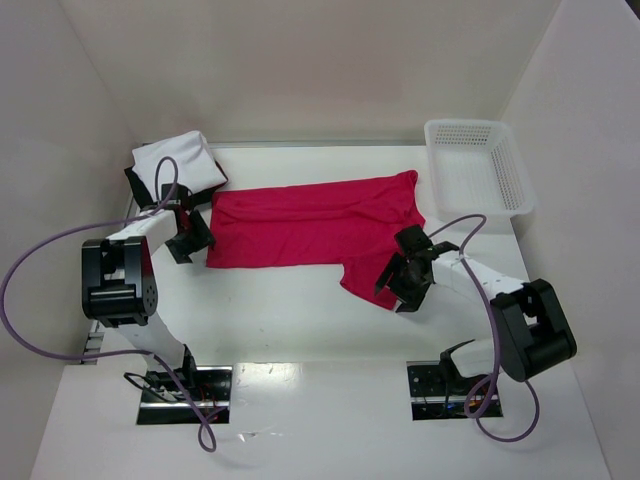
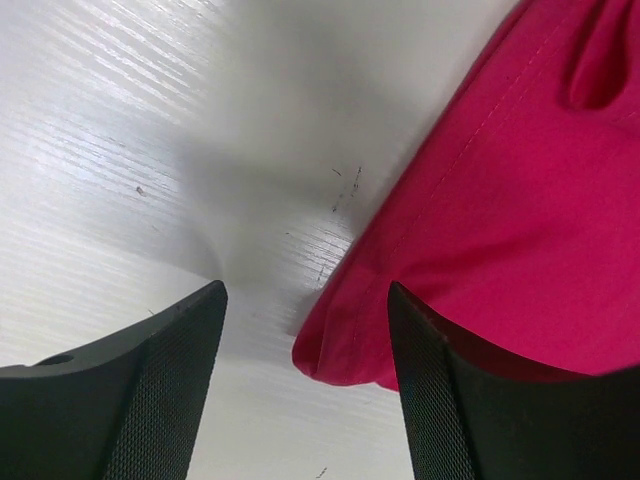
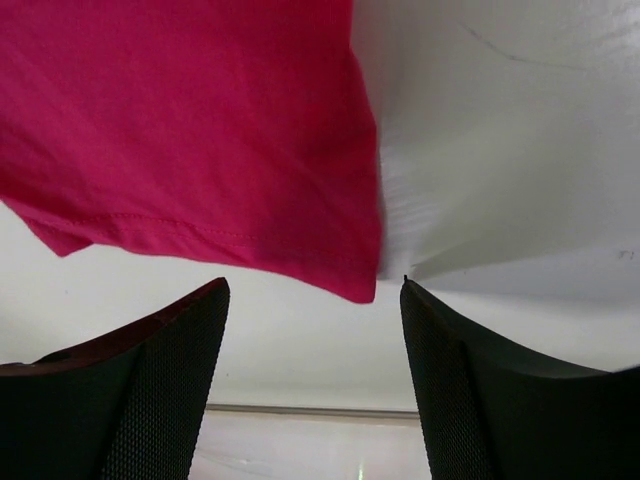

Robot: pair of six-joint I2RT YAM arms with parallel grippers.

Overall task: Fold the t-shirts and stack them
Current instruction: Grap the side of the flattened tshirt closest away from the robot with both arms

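Observation:
The crimson red t-shirt [image 1: 310, 225] lies flat across the middle of the table, folded to a long band with a sleeve flap at its near right. My left gripper [image 1: 190, 240] sits at its left end, open. In the left wrist view the shirt's rounded corner [image 2: 345, 350] lies between the fingers [image 2: 450, 400], untouched by either pad. My right gripper [image 1: 397, 285] is at the sleeve flap, also open. The flap's hemmed corner [image 3: 355, 280] hangs just ahead of the jaw gap [image 3: 312, 285]. A folded white t-shirt [image 1: 175, 160] rests on a black one [image 1: 137, 186] at the far left.
A white mesh basket [image 1: 478, 165] stands at the far right corner beside the shirt's right end. White walls close in the table at the back and on both sides. Both arms' cables loop over the near half of the table.

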